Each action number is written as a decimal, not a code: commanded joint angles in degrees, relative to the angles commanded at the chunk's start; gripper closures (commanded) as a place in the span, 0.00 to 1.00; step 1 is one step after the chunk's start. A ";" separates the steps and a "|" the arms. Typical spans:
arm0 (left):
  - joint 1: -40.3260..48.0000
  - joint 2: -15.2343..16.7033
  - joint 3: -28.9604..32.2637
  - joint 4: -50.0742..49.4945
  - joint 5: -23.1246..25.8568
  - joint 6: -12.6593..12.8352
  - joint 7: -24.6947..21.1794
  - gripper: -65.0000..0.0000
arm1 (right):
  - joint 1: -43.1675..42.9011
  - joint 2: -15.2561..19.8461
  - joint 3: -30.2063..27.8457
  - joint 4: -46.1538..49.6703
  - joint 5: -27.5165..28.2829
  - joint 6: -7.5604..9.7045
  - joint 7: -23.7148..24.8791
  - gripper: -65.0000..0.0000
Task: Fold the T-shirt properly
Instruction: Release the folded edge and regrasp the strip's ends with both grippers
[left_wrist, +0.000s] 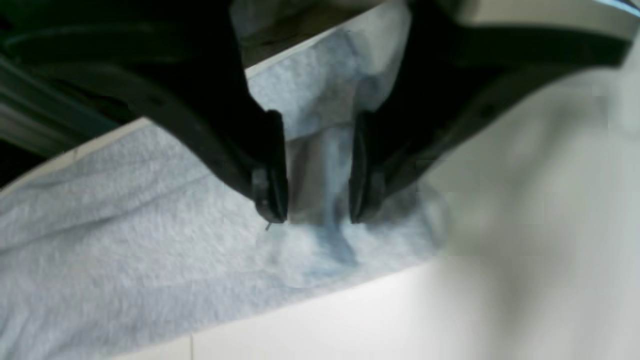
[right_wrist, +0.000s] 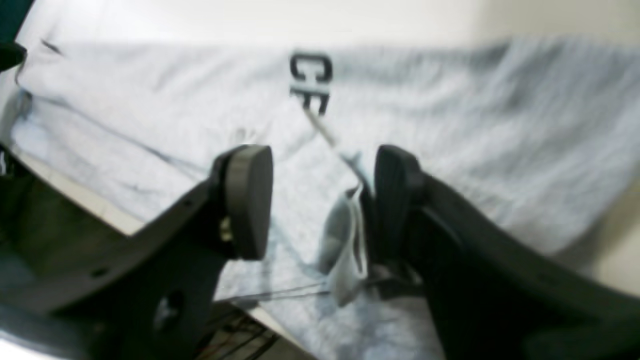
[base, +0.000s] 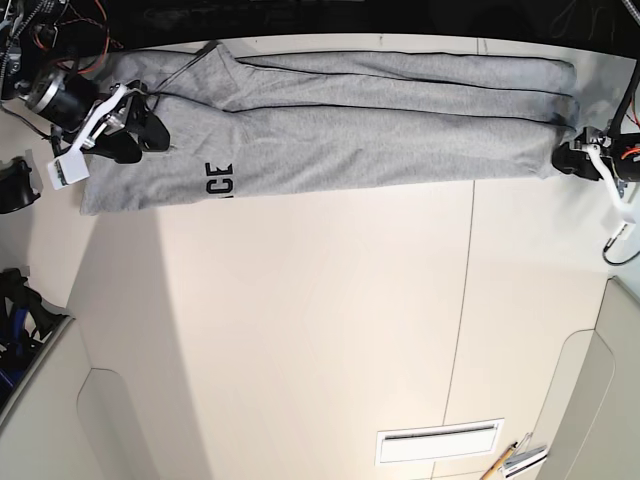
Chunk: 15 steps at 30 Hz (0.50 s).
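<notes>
The heather-grey T-shirt (base: 400, 130) lies folded into a long band across the far side of the table, with black lettering (base: 218, 180) near its left end. My left gripper (base: 572, 157) is at the band's right end. In the left wrist view it (left_wrist: 317, 210) is partly open over the T-shirt (left_wrist: 125, 240). My right gripper (base: 150, 135) hovers over the left end. In the right wrist view it (right_wrist: 320, 200) stands open above the T-shirt (right_wrist: 475, 125), a raised fold of hem resting against one finger (right_wrist: 395, 200). The lettering (right_wrist: 310, 80) lies beyond it.
The cream table (base: 320, 330) stretches bare toward the near side, with a white slotted plate (base: 438, 441) and a pencil (base: 500, 465) at the near right. Cables and motor hardware (base: 50, 90) crowd the far left corner. The table's edge (right_wrist: 115, 215) runs close under my right gripper.
</notes>
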 joint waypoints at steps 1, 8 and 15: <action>1.18 0.02 -1.62 0.00 0.04 0.00 0.00 0.62 | 0.00 -0.55 0.26 1.31 0.09 0.00 0.00 0.51; 8.46 3.45 -11.61 0.00 -3.45 0.00 0.00 0.44 | 0.50 -4.94 -0.11 2.54 -0.17 0.20 0.46 0.60; 9.29 9.92 -14.64 0.00 0.02 0.00 -2.75 0.43 | 1.92 -5.57 -1.60 -5.73 -5.33 0.22 3.26 1.00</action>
